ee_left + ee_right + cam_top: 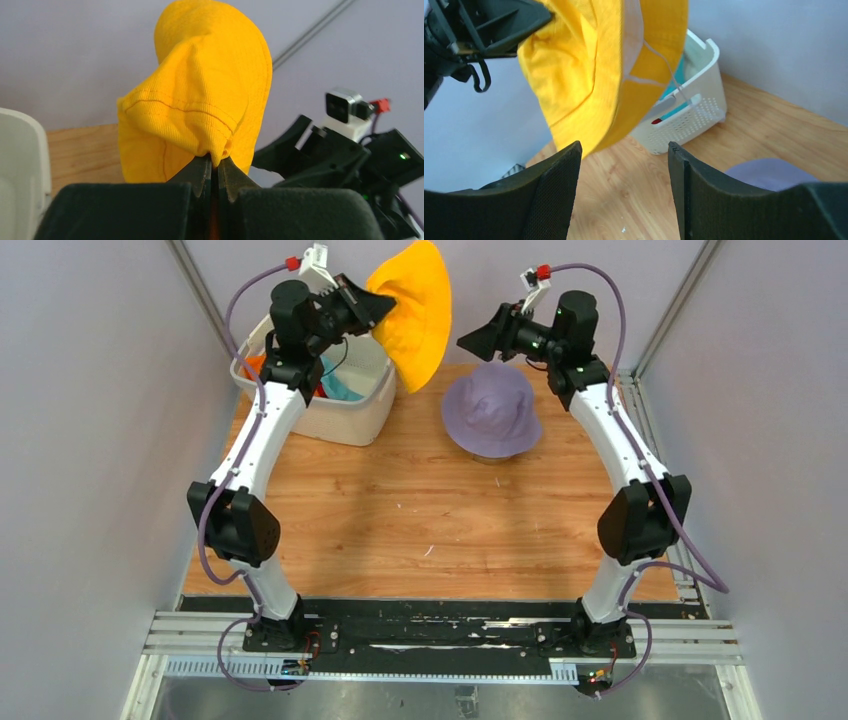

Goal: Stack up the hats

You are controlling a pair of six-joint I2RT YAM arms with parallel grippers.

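My left end effector (215, 167) is clenched on a small fold of the yellow fabric bucket hat (415, 315), which hangs in the air just past its tips. My right end effector (623, 150) is released, jaws wide, holding nothing. It faces the hat from the opposite side with a gap between them.

The pinch takes in very little cloth, so I judge a quick swing could pull it free. The hat would then drop onto the desk (400, 530) or back into the white perforated plastic basket (350, 415) below the left end effector. The hat also hangs crumpled and turned on its side. Lowered like that onto the lavender fabric bucket hat (492, 410), which sits below the right end effector, it would probably land skewed or nudge the lavender one aside. If I bring the right end effector in for the brim, the two end effectors are near enough to clash.

For room, the basket rim lies close under the left end effector and the back wall stands just beyond the hanging hat. Each side wall is well away from its end effector. The open stretch is the bare wood on the near side of both, between the arms.
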